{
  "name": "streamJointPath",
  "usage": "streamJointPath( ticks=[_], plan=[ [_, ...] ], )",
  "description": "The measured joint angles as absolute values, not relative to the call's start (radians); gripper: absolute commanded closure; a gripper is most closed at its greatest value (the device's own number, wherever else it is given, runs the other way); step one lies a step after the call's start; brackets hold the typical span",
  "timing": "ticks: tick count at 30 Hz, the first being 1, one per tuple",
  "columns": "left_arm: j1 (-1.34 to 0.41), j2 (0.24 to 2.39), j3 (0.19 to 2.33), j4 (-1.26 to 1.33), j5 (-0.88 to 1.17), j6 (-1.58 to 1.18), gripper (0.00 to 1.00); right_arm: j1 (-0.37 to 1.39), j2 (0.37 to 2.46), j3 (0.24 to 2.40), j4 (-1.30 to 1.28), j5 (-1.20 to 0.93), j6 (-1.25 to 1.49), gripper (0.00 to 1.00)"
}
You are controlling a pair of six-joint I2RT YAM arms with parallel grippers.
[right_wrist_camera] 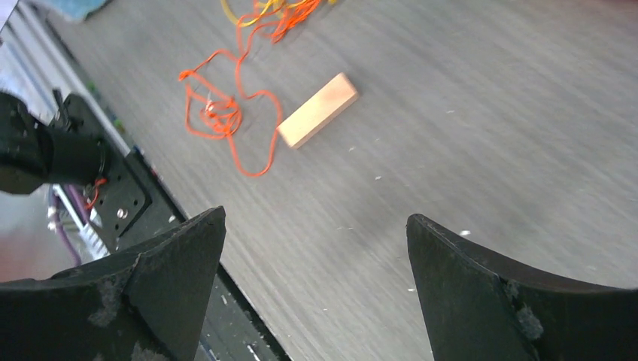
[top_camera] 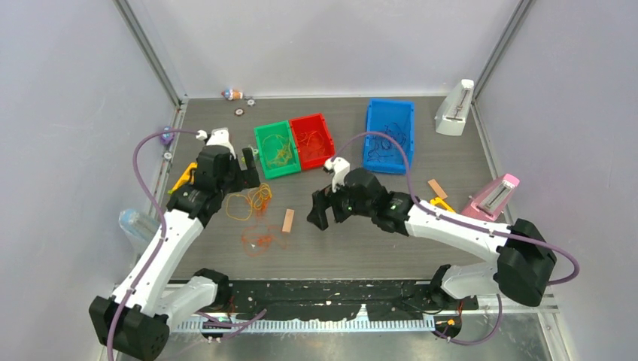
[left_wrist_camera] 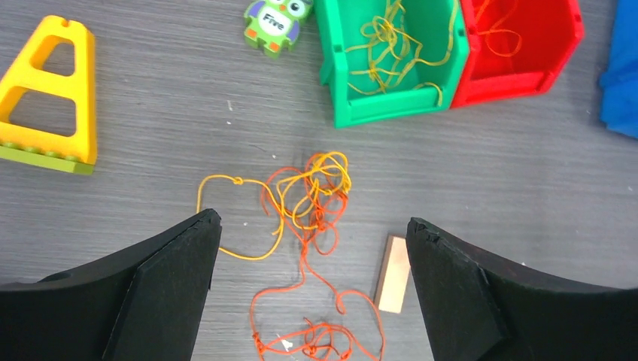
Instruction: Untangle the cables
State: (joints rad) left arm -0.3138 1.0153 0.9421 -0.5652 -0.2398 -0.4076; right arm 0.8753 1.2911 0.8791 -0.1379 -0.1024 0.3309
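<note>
A yellow and orange tangle of cables point(top_camera: 254, 200) point(left_wrist_camera: 320, 188) lies on the table. An orange cable point(top_camera: 259, 239) point(left_wrist_camera: 310, 342) point(right_wrist_camera: 218, 114) trails from it toward the near edge. My left gripper point(top_camera: 248, 168) point(left_wrist_camera: 312, 222) hovers open above the tangle, with nothing between its fingers. To the right of the cables my right gripper point(top_camera: 320, 213) point(right_wrist_camera: 316, 218) also stands open and empty over bare table. More yellow cables lie in the green bin point(top_camera: 265, 154) point(left_wrist_camera: 331, 68), orange ones in the red bin point(top_camera: 325, 143) point(left_wrist_camera: 560, 45), dark ones in the blue bin point(top_camera: 370, 139).
A tan block point(top_camera: 288, 220) point(left_wrist_camera: 393, 274) point(right_wrist_camera: 317, 110) lies just right of the orange cable. A yellow toy frame point(left_wrist_camera: 49, 98) and an owl piece point(left_wrist_camera: 277, 19) sit to the left. White point(top_camera: 454, 109) and pink point(top_camera: 493, 197) stands are at the right.
</note>
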Motion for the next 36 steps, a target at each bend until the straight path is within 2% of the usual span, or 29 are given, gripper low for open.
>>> streamJointPath(
  ticks=[8, 12, 17, 28, 30, 32, 34, 35, 36],
  plan=[
    [-0.314, 0.908, 0.910, -0.641, -0.157, -0.383, 0.07, 1.043, 1.381, 0.835, 0.021, -0.089, 0.354, 0.09],
    [-0.314, 0.891, 0.938, -0.720, -0.145, -0.368, 0.07, 1.100, 1.526, 0.919, 0.047, -0.093, 0.336, 0.15],
    [-0.314, 0.853, 0.946, -0.758, -0.150, -0.359, 0.09, 1.143, 1.690, 1.055, 0.051, -0.099, 0.316, 0.17],
    [-0.291, 0.774, 0.946, -0.798, -0.261, -0.367, 0.14, 1.157, 1.916, 1.234, 0.048, -0.072, 0.284, 0.22],
    [-0.283, 0.754, 0.946, -0.802, -0.293, -0.371, 0.15, 1.162, 1.960, 1.256, 0.044, -0.064, 0.276, 0.27],
    [-0.276, 0.740, 0.946, -0.805, -0.314, -0.378, 0.15, 1.169, 1.998, 1.278, 0.033, -0.053, 0.263, 0.37],
    [-0.270, 0.735, 0.946, -0.806, -0.331, -0.383, 0.16, 1.179, 2.032, 1.299, 0.017, -0.040, 0.245, 0.60],
    [-0.268, 0.735, 0.946, -0.806, -0.339, -0.384, 0.16, 1.185, 2.041, 1.303, 0.013, -0.032, 0.232, 0.78],
    [-0.266, 0.735, 0.946, -0.806, -0.344, -0.384, 0.16, 1.192, 2.047, 1.307, 0.005, -0.022, 0.226, 0.86]
  ],
)
